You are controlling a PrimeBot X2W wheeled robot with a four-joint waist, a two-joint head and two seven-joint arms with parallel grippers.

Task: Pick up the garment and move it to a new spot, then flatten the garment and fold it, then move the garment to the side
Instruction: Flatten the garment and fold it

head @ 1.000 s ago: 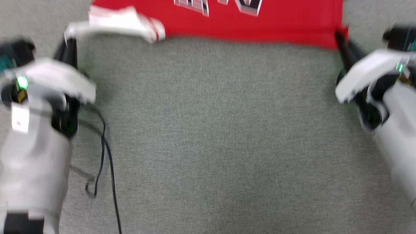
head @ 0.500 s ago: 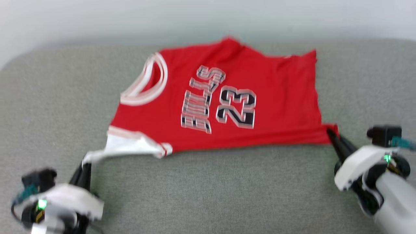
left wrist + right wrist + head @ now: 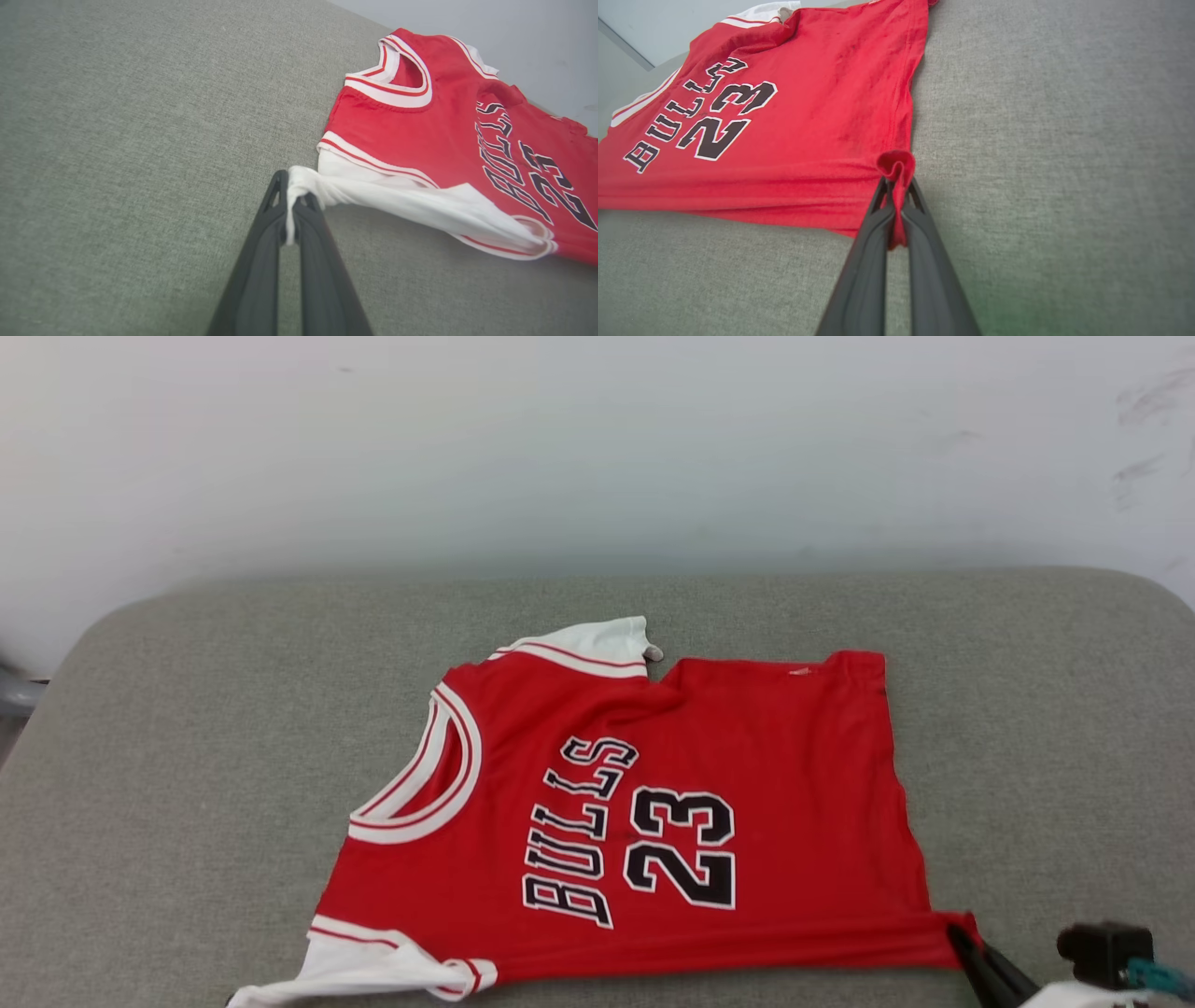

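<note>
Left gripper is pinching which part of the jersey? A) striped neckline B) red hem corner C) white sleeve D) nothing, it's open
C: the left wrist view shows the left gripper shut on bunched fabric of the white sleeve of the jersey; the red hem corner is in the right gripper.

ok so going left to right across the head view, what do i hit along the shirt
red-and-white striped neckline of the red jersey-style garment → black white-outlined BULLS lettering → black number 23 → right gripper with long dark fingers, pinching the red hem corner
</note>
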